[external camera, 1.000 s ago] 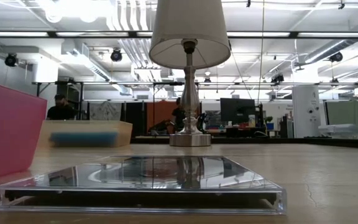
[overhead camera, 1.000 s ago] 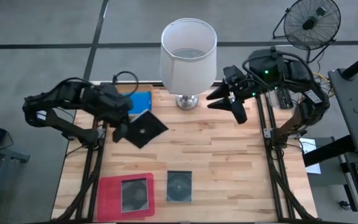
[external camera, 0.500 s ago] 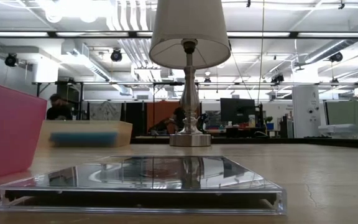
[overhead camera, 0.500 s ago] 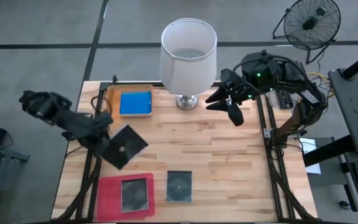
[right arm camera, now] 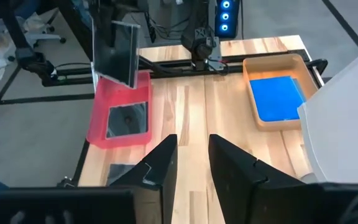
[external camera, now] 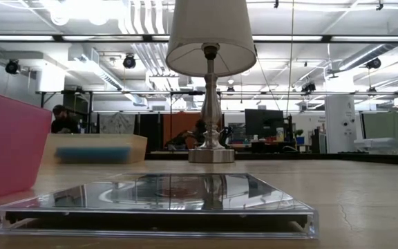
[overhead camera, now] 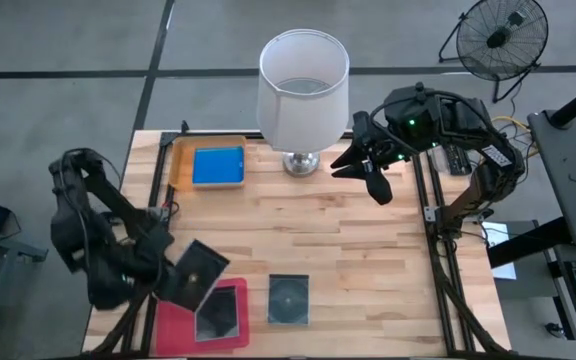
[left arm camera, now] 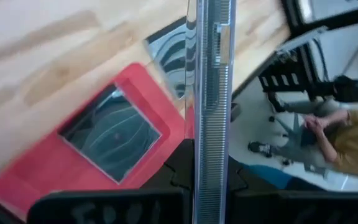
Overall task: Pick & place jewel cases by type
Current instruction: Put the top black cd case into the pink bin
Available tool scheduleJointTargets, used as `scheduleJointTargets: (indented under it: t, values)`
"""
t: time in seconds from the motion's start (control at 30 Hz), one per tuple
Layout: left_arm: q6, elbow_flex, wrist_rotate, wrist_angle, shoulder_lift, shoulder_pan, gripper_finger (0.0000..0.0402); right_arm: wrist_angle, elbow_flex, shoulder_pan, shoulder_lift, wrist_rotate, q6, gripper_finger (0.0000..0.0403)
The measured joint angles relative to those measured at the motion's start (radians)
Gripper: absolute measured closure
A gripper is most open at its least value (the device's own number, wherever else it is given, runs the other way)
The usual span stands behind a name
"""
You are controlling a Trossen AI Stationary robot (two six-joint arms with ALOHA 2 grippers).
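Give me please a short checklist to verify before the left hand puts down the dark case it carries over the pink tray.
1. Grip: left hand shut on the dark case, held by its edge: ok.
2. Position: case overlaps the pink tray near its upper left corner, not centred: not ok.
3. Tray content: one dark case in the tray lies flat, with room on top: ok.
4. Orientation: carried case stands tilted, almost on edge in the right wrist view: not ok.
5. Right hand is near the lamp, far from the tray: ok.
6. Loose dark case lies outside the tray, apart from it: ok.
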Motion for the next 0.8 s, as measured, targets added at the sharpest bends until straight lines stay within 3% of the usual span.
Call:
scheduleJointTargets:
  t: [0.2, 0.43, 0.8]
  values:
    - [-0.174, -0.135, -0.002, 0.147, 0.060, -0.034, 0.0401, 0.000, 0.000, -0.001, 0.000, -0.001, -0.018, 0.0329]
    - [-0.248, -0.293, 0.072, 0.338, 0.087, -0.035, 0.0401, 0.001, 0.000, -0.001, -0.001, -0.002, -0.014, 0.0335]
    - [-0.346, -0.430, 0.072, 0.523, 0.101, -0.065, 0.0401, 0.001, 0.000, -0.001, -0.002, -0.002, 0.013, 0.0335]
